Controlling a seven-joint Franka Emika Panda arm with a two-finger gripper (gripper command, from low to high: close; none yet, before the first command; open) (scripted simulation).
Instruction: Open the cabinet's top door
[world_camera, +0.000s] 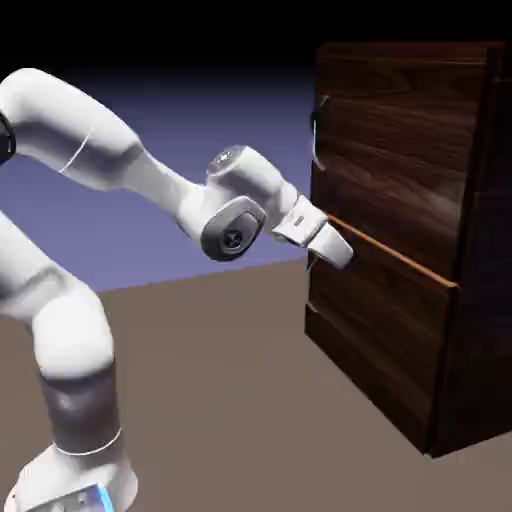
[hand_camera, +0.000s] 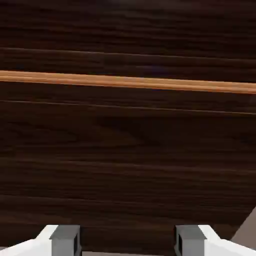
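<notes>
My white arm (world_camera: 120, 170) reaches from the left of the exterior view toward the cabinet (world_camera: 470, 330), a tall dark walnut box filling the right side of the frame and standing on the brown bench (world_camera: 220, 400). My fingers (world_camera: 335, 252) sit at the middle of the frame, right at the cabinet's front near the thin orange-brown seam (world_camera: 395, 257) that divides its two panels. The top door (world_camera: 400, 150) is the larger panel above that seam, and it looks closed, flush with the front. Its small silvery handle (world_camera: 317, 130) shows near the door's left edge, well above my fingers, so I judge I am too low to take it. In the hand view, dark wood grain fills everything, with the seam running across the upper part. My two grey fingertips (hand_camera: 65, 239) stand wide apart at the bottom edge, holding nothing, presumably kept open ready for the handle.
</notes>
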